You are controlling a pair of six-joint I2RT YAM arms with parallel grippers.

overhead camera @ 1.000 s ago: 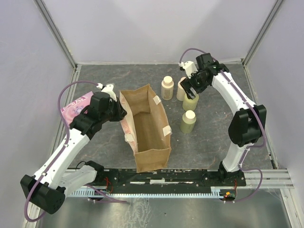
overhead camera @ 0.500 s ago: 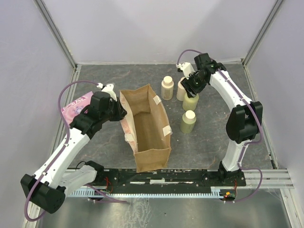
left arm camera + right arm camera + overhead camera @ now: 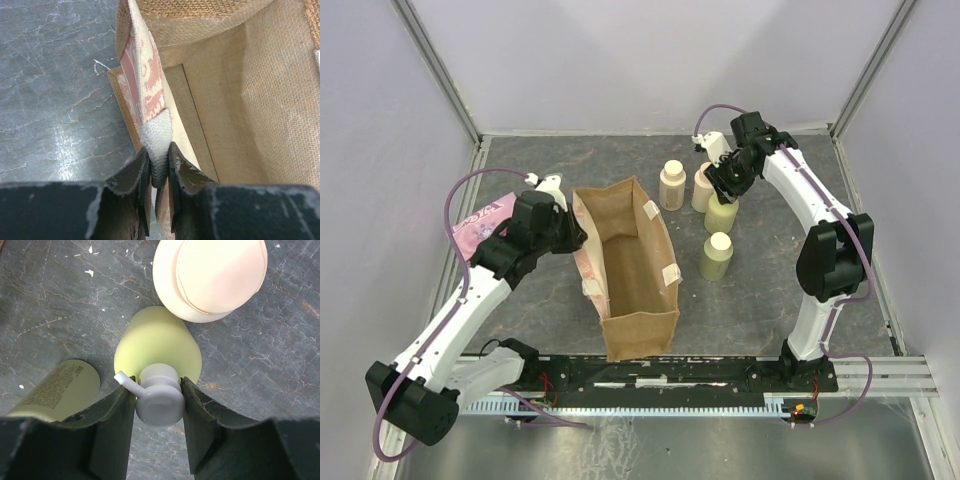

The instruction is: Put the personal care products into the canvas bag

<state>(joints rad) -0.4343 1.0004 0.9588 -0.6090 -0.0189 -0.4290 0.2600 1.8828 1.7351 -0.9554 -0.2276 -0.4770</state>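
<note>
Shifted since a second ago, your right claw (image 3: 157, 387) straddles the upright pump bottle (image 3: 157, 342), spout pointing frame-left; left claw (image 3: 159, 152) pinches the canvas bag (image 3: 260, 90).

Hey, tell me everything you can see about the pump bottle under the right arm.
The pump bottle is pale yellow-green and looks like smooth plastic. It has a rounded shoulder and a grey-white pump head with a short spout pointing sideways. It stands upright on the dark, stone-like table. The right tool straddles the pump head from above, with a finger against each side. A cream wide-capped bottle stands close beside it; whether they touch is unclear.
</note>
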